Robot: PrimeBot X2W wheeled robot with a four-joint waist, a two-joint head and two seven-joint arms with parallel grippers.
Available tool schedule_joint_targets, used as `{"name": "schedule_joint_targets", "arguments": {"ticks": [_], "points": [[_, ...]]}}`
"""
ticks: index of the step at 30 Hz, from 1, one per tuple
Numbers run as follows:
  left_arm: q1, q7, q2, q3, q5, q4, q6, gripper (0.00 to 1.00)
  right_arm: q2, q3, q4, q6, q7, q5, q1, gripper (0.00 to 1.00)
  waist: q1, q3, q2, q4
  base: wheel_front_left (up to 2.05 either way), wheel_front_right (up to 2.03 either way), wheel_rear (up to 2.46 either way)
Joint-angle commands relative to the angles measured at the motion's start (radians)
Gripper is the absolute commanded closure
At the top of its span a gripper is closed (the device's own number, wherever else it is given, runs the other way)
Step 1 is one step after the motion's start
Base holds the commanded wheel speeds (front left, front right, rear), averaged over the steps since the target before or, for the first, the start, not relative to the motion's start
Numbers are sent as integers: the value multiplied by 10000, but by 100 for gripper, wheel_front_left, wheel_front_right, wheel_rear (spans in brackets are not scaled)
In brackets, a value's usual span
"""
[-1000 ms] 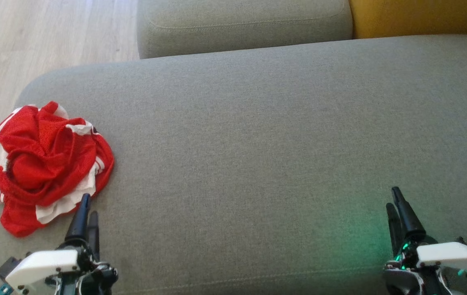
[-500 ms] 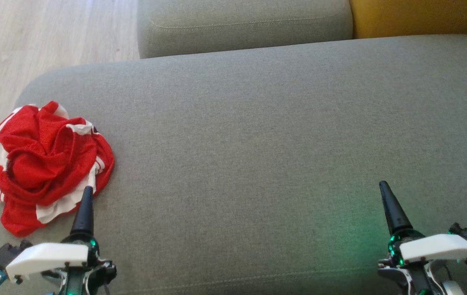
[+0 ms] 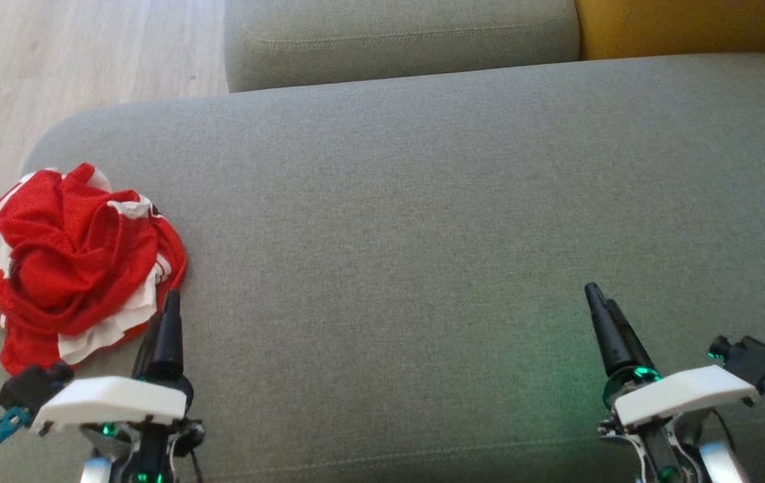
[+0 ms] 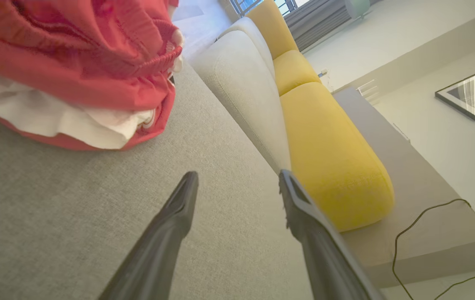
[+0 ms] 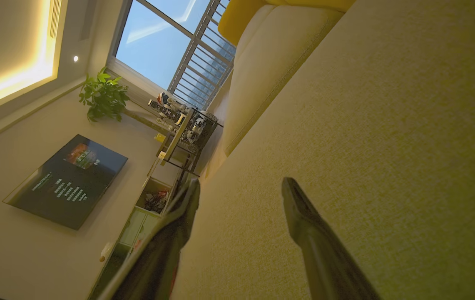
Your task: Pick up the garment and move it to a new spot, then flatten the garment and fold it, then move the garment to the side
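Pointing across the grey seat cushion [image 3: 422, 201], the left claw [image 3: 171, 300] has its two dark fingers spread wide with nothing between them, as its wrist view [image 4: 238, 177] shows plainly. Its tips lie just beside the near right edge of the garment [image 3: 74, 255], a crumpled red and white mesh heap. In the wrist view the garment [image 4: 75, 62] sits ahead and to the left of the fingers, apart from them. The heap rests at the left end of the seat, close to its rounded corner, with pale wood floor [image 3: 53, 60] beyond. The right claw [image 3: 595, 293] is well apart, low over the right part of the seat, also wide and holding nothing [image 5: 240, 183]. Behind the seat stand a grey back cushion [image 3: 395, 33] and a yellow cushion [image 3: 677, 27].
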Motion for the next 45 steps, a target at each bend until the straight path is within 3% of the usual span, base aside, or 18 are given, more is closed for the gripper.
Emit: {"name": "schedule_joint_targets", "arguments": {"ticks": [1, 24, 38, 45], "points": [[-339, -139, 167, 1, 475, -526, 104, 0, -82, 211, -457, 1, -178, -418, -511, 0, 0, 13, 0, 0, 0, 0, 0], [-448, -792, 977, -1434, 3374, -1268, 1799, 0, -99, 889, -1062, 1, -827, -3121, -522, 0, 0, -10, 0, 44, 0, 0, 0], [-314, -1207, 1319, -2072, 4875, -1731, 2338, 0, -109, 930, -1333, 1, -1239, -4493, -500, 0, 0, -57, 0, 19, 0, 0, 0], [-228, -1415, 1365, -2309, 5599, -1918, 2354, 0, -114, 813, -1277, 1, -1445, -5313, -509, 0, 0, -59, 0, 60, 0, 0, 0]]}}
